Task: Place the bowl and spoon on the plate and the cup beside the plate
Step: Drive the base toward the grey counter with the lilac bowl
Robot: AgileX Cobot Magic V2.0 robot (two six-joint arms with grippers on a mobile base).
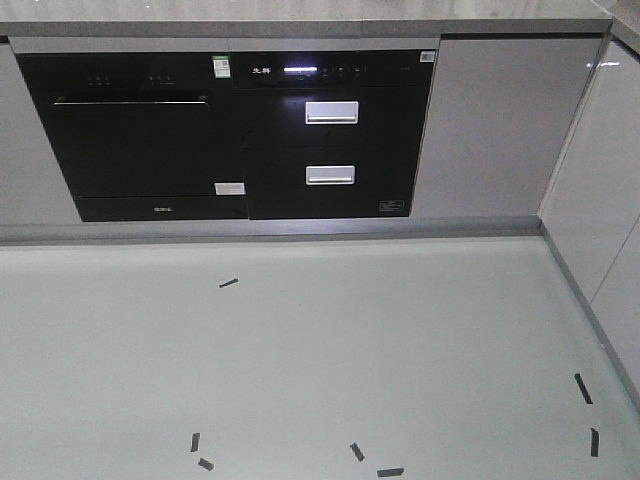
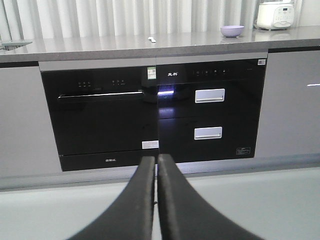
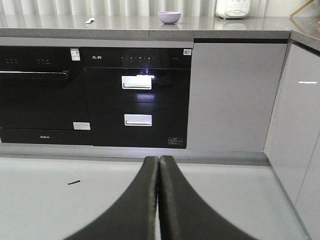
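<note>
**Right gripper closed before the kitchen cabinets**

The right gripper (image 3: pixel 158 164) pointed at the black oven front (image 3: pixel 135 100), its two dark fingers pressed together with nothing between them. Beyond it, on the grey countertop (image 3: pixel 125 22), the lilac bowl (image 3: pixel 169 17) stood upright. The pale spoon (image 3: pixel 90 21) lay well apart toward the view's left, and a white appliance (image 3: pixel 233 7) stood toward its right. A short black tape mark (image 3: pixel 74 182) lay on the pale floor (image 3: pixel 225 200).

Looks like a home kitchen. Shows a black built-in appliance (image 1: pixel 135 140) with a bar handle at eleven o'clock, next to a black two-drawer unit (image 1: pixel 331 140) with lit controls at twelve. Has glossy grey cabinet doors (image 1: pixel 495 125) at two o'clock. Carries a bowl (image 2: pixel 232 31), a spoon (image 2: pixel 152 39) and a white cooker (image 2: pixel 274 14) on the grey stone countertop (image 2: pixel 90 49) above, against a pleated curtain (image 2: pixel 125 17).
</note>
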